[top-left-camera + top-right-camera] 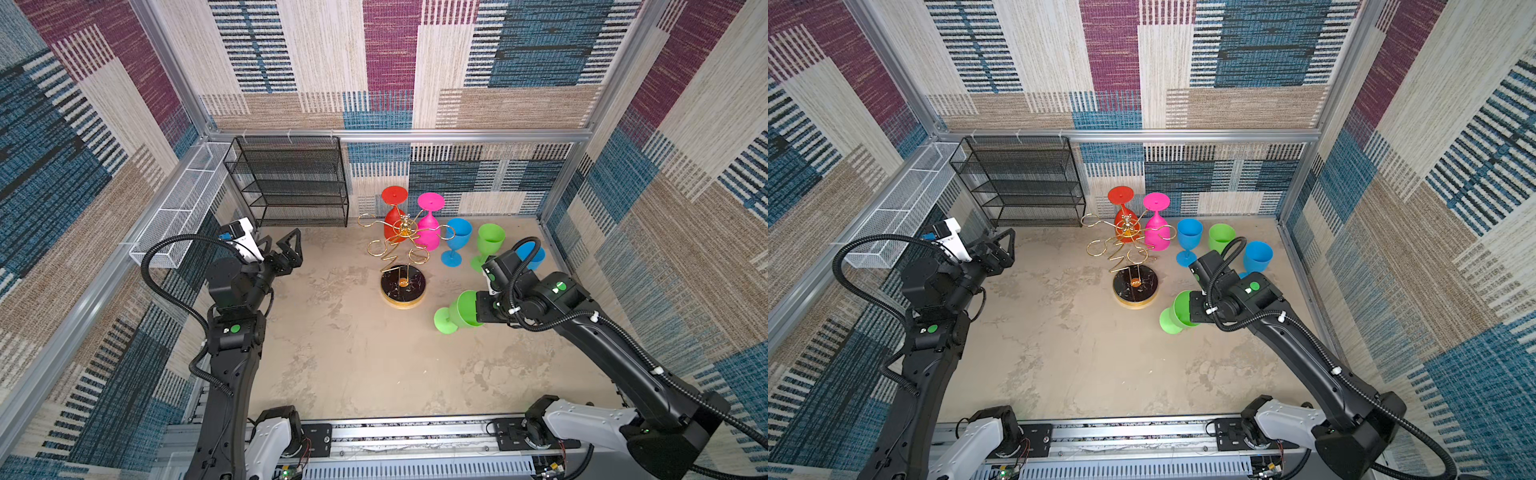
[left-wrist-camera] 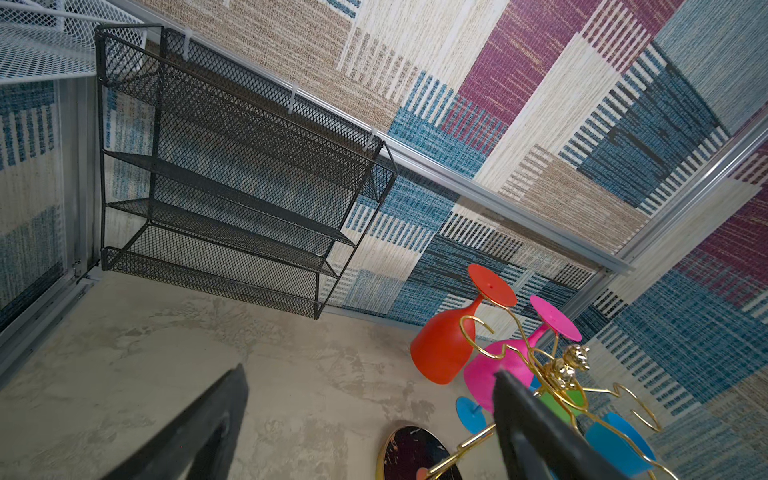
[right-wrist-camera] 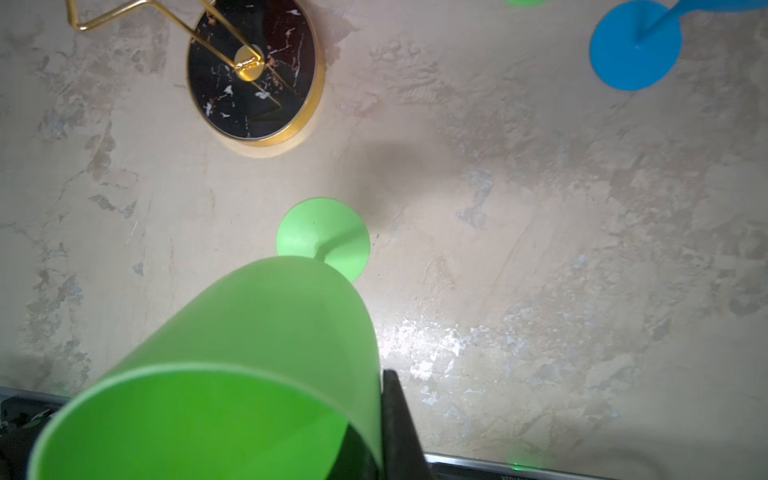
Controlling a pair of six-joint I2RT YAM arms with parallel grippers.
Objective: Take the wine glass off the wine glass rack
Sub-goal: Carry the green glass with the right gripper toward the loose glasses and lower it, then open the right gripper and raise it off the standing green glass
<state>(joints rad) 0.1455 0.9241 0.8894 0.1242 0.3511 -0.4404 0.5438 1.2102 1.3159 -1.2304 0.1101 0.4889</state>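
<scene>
Right claw [image 1: 478,311] pinching smooth green wine glass [image 1: 457,316], left claw [image 1: 280,242] agape, gold wire rack [image 1: 409,291]

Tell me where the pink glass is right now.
In both top views the pink glass hangs upside down on the far side of the rack, right of centre, between the red glass and an upright blue glass.
</scene>
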